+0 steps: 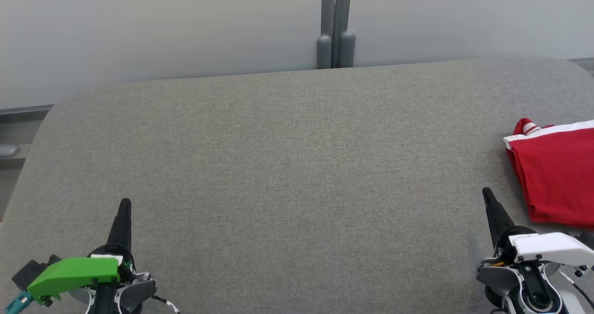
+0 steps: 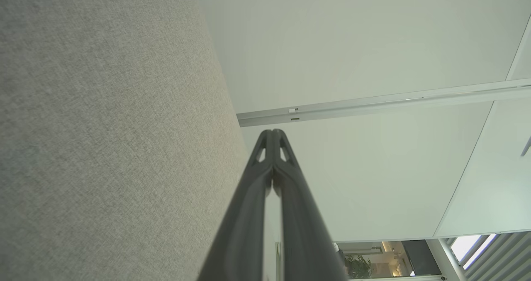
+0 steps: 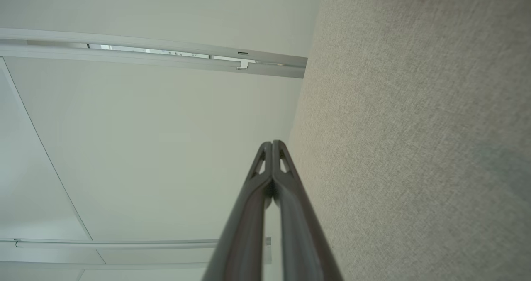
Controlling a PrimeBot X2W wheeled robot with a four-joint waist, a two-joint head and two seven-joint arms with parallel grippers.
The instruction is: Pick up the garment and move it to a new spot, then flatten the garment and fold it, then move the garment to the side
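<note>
Grey woven fabric covers a wide padded surface [image 1: 297,165], seen from above in the head view. A red garment [image 1: 557,179] with white trim is laid in a folded stack at about three o'clock on that surface, cut off by the right edge. The left gripper [image 1: 125,207] is seen at about seven o'clock. Its two dark fingers are pressed together, pointed toward twelve, and nothing is held between them. A bright green cover [image 1: 74,272] is mounted behind it. The right gripper [image 1: 488,195] is seen at about five o'clock, likewise closed on nothing. Its tip is tilted slightly toward eleven, near the garment's nearest corner but apart from it. At twelve o'clock, beyond the far edge, two grey posts [image 1: 335,40] are set against a pale wall. In each wrist view the fingers are shown meeting at their tips, with grey fabric alongside.
</note>
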